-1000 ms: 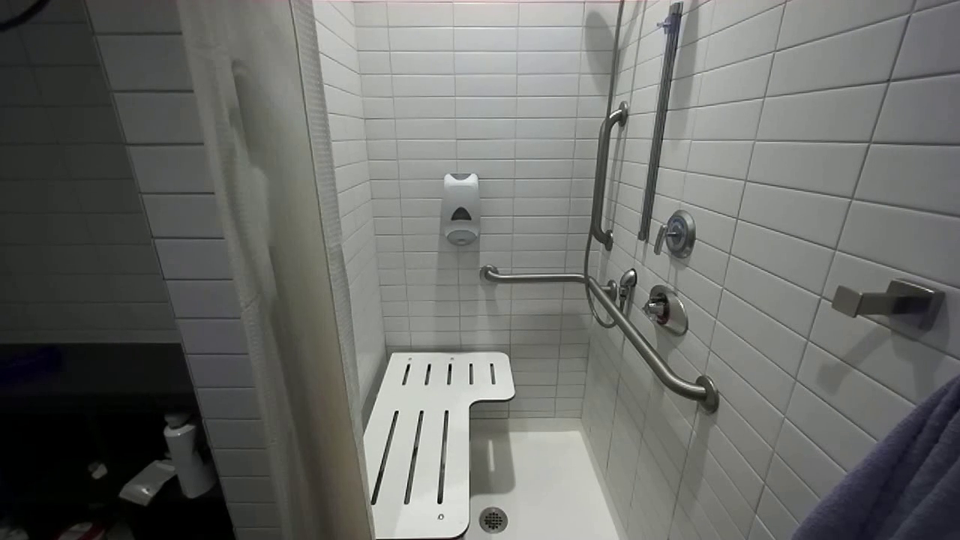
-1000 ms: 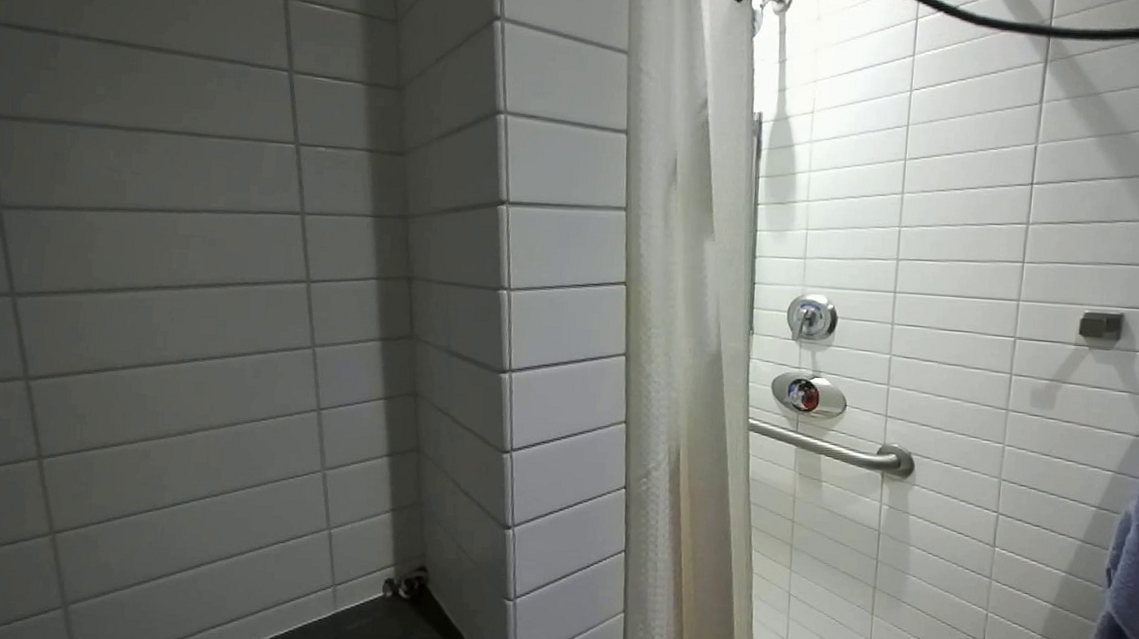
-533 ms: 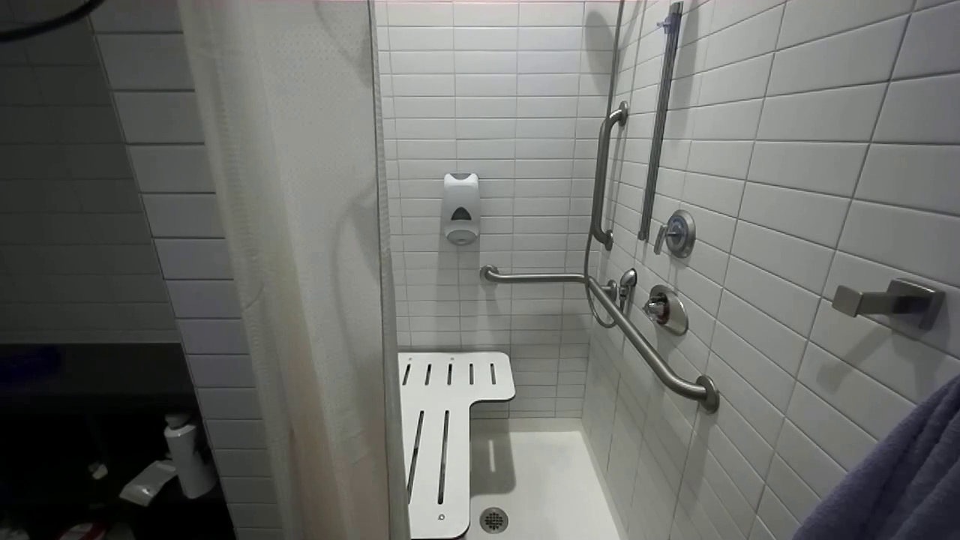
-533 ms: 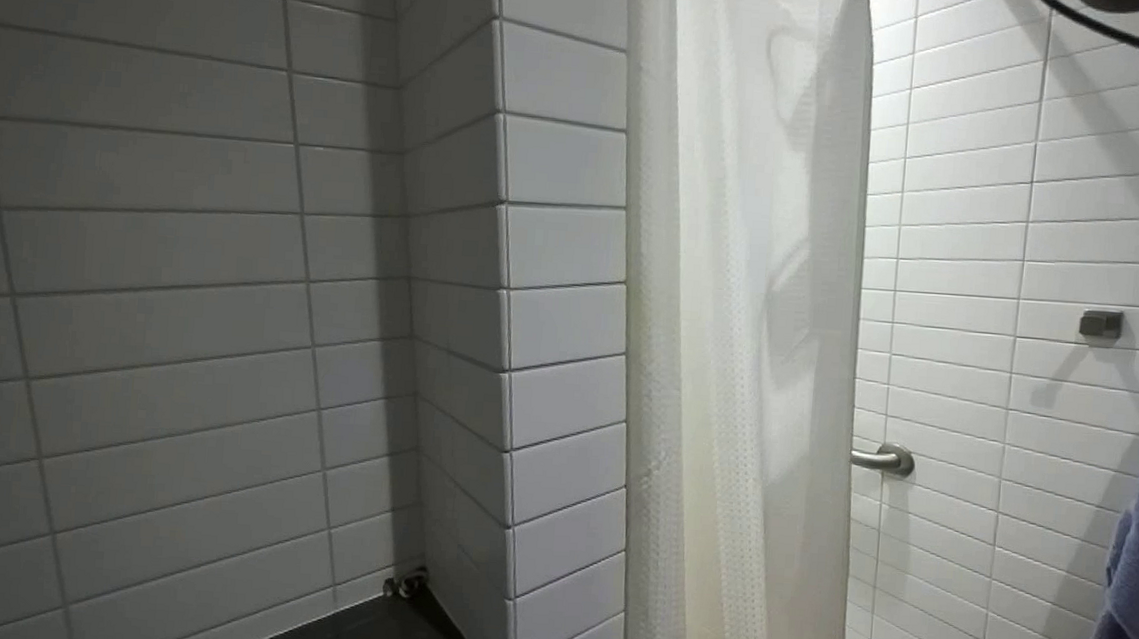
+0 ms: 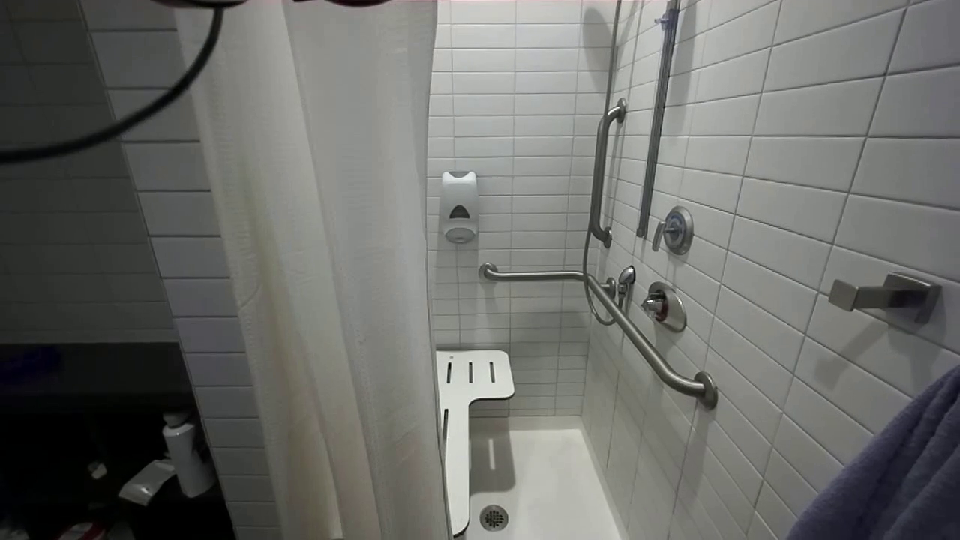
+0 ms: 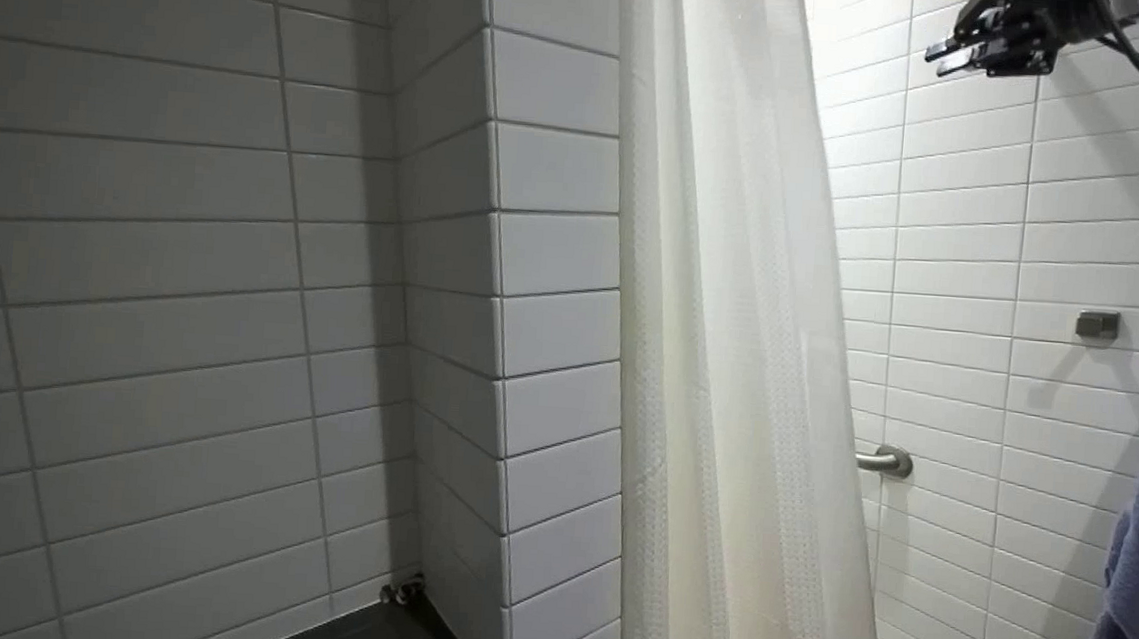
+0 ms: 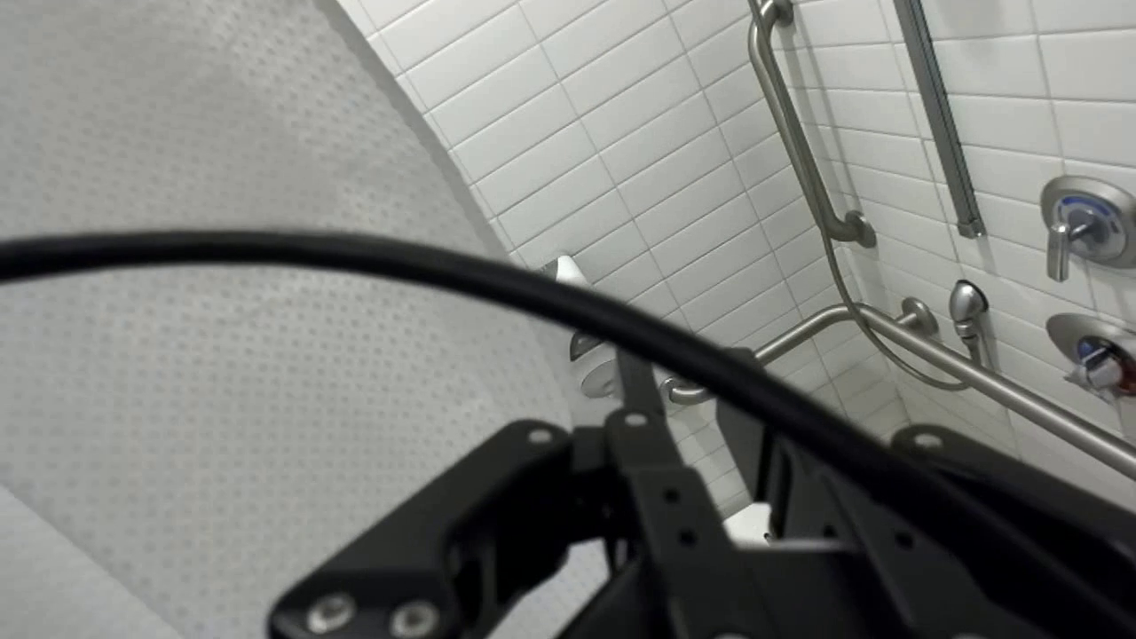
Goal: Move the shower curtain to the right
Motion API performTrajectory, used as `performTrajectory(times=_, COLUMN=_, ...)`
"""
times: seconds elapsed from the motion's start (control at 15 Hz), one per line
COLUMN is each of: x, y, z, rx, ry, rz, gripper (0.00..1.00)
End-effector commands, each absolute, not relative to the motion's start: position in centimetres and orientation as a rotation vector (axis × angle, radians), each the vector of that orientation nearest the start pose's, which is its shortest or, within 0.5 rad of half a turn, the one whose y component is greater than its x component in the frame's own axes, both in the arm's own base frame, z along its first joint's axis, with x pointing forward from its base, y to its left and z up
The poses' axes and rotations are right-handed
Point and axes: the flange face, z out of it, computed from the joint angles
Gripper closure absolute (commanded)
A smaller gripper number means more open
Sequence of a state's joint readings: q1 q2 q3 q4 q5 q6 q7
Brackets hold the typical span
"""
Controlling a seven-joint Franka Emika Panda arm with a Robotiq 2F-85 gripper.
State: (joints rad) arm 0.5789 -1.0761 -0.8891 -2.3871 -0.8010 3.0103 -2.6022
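The shower curtain [image 5: 337, 285] hangs in soft vertical folds at the left of the shower opening in an exterior view. It also hangs beside the tiled corner in an exterior view [image 6: 726, 371], its free edge slanting right toward the bottom. My gripper [image 6: 940, 61] is at the top right there, apart from the curtain's edge with tiles showing between. In the wrist view the gripper [image 7: 688, 364] has its fingers [image 7: 658, 479] apart with nothing between them. The curtain [image 7: 266, 355] fills the left of that view, beside or behind the gripper. A black cable [image 7: 426, 266] crosses in front.
A white slatted seat [image 5: 480, 375] is partly hidden behind the curtain. Grab bars [image 5: 652, 345], shower valves [image 5: 679, 231] and a square hook [image 5: 885, 292] stick out from the right wall. A purple towel [image 5: 892, 465] hangs at the right. A soap dispenser [image 5: 459, 206] is on the back wall.
The curtain's free edge has moved right and covers more of the seat. The gripper was at the curtain's edge; it is now farther right, lower in view and clear of the fabric.
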Motion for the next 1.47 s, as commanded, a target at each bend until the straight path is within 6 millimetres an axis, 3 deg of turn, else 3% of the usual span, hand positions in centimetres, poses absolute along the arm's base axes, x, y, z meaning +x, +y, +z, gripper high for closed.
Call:
performTrajectory(times=0.0, x=31.81, y=-23.93, z=67.48, rx=0.401, ry=1.634, rz=0.394, gripper=0.68)
performTrajectory(times=1.4, x=31.64, y=-23.38, z=67.57, rx=0.386, ry=1.635, rz=0.409, gripper=0.68)
